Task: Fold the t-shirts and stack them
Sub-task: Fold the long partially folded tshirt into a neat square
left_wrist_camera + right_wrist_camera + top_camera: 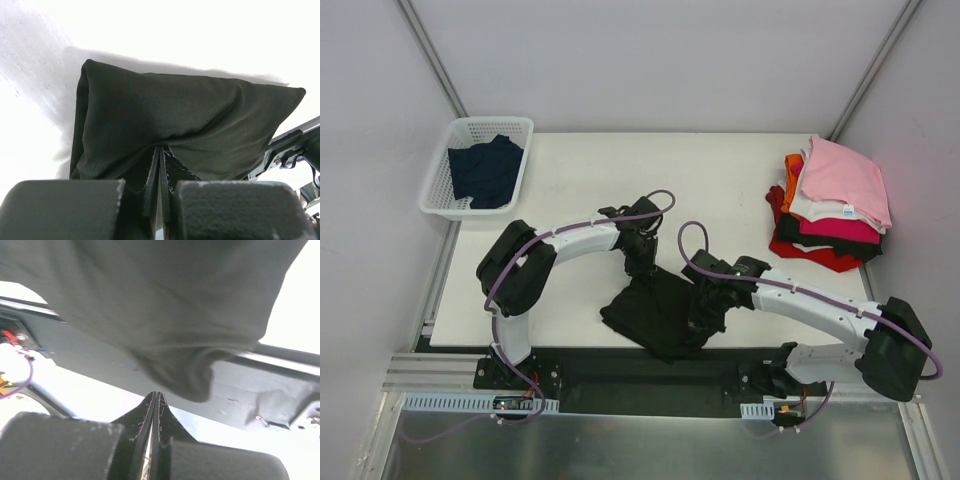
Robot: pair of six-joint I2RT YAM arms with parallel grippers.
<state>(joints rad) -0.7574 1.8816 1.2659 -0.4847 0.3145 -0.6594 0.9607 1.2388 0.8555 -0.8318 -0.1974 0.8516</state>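
Pinching the black t-shirt [655, 312], left jaws closed; right jaws closed at its edge.

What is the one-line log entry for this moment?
black t-shirt: bunched, front centre | left pincer: shut on it | right pincer: shut at its edge, grip unclear | folded stack: far right | basket: dark cloth inside

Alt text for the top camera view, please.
The left gripper and right gripper reach into a crumpled black t-shirt at the table's near edge. Folded t-shirts are stacked at right; a white basket at left holds navy cloth.
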